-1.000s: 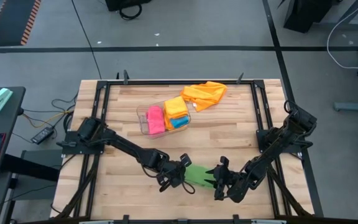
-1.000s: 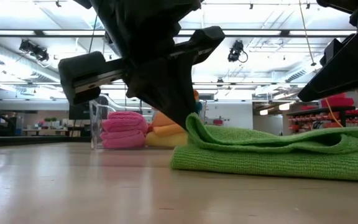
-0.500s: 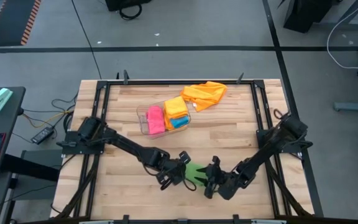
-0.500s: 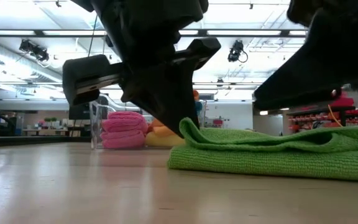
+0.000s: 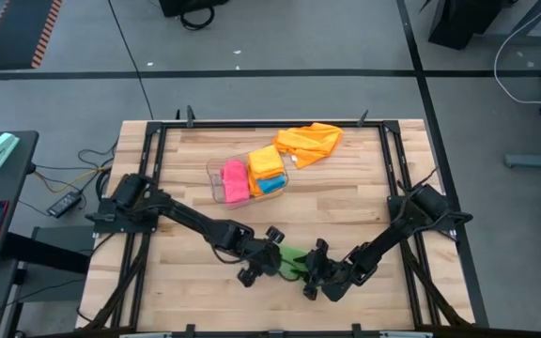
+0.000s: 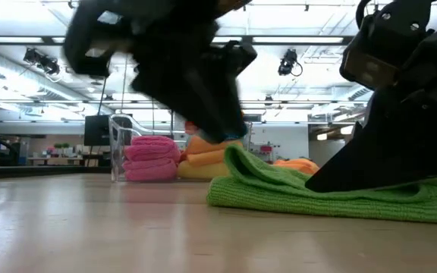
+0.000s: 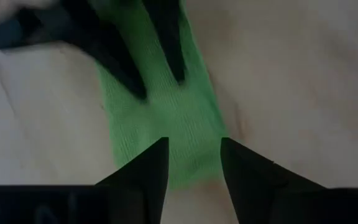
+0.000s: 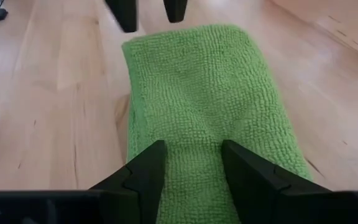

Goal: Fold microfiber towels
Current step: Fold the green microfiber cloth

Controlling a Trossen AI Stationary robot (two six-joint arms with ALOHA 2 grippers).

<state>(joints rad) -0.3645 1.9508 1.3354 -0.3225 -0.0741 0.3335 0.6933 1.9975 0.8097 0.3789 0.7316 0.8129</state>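
A folded green microfiber towel [image 5: 292, 259] lies flat on the wooden table near its front edge, between my two grippers. In the low view its left end [image 6: 234, 155] stands up in a small ridge. My left gripper [image 7: 192, 146] is open, just above that end with nothing between its fingers. My right gripper [image 8: 192, 152] is open and low over the towel's other end, its fingers slanting down along the cloth [image 8: 197, 81]. In the low view the right gripper [image 6: 378, 163] hides part of the towel. My right gripper's open fingers [image 8: 154, 162] come at the towel's top face slanting down from the table's right side and lie along it. The gripper's own body hides the fingertips' undersides. I cannot tell whether they touch the cloth.
A clear bin [image 5: 216, 174] at the table's middle far side holds folded pink, orange and blue towels. A loose orange towel [image 5: 310, 141] lies beside it toward the far edge. Black frame rails [image 5: 393, 160] run along the table's sides.
My left gripper has opened and let go of the towel's left end, rolling its wrist and lifting slightly. My right gripper has come down and toward the table's left, over the towel. The towel has stayed in place on the table.
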